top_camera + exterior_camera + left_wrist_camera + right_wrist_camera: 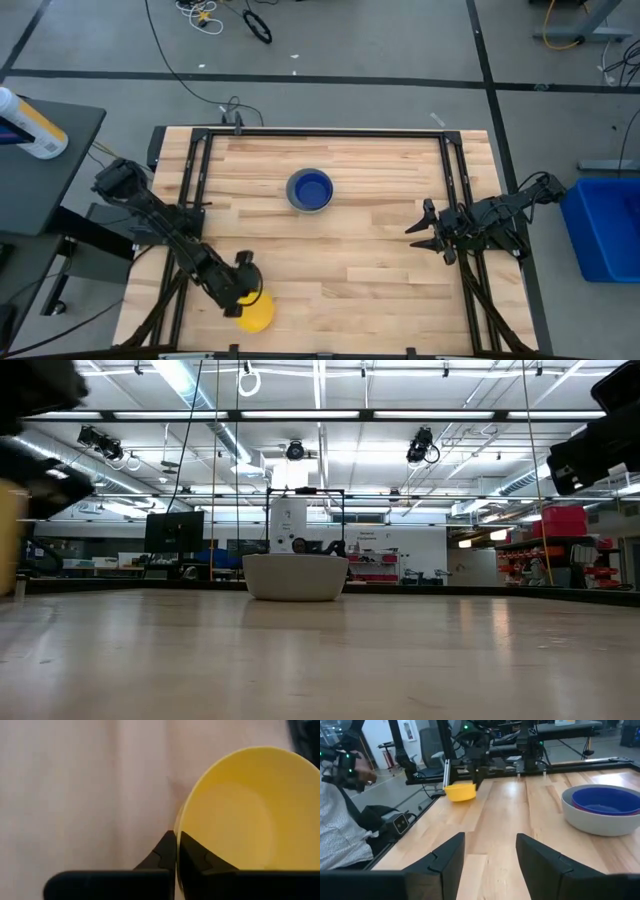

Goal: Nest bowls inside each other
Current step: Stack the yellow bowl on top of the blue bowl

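Observation:
A yellow bowl [258, 314] is near the table's near left corner; it also shows as the yellow bowl [240, 810] and the yellow bowl [460, 792]. My left gripper [247, 298] is shut on its rim. At the table's middle, toward the far side, a grey bowl [309, 190] rests on its base, with a dark blue bowl [605, 801] nested in it and a thin red rim [580, 808] between them. My right gripper [490, 851] waits open at the table's right side, nothing between its fingers. My left gripper pinches the yellow bowl's rim [178, 827] on the side nearest the arm. One finger [202, 862] is inside the bowl and the other finger [159, 857] outside. The fingers slant down from the table's left. The bowl is mouth up, a little above the table's surface.
Black frame rails [200, 170] run along the table's left, far and right sides. A person in a white shirt [340, 835] is beyond the table's edge in the right wrist view. Bare wood lies between the yellow bowl and the stack.

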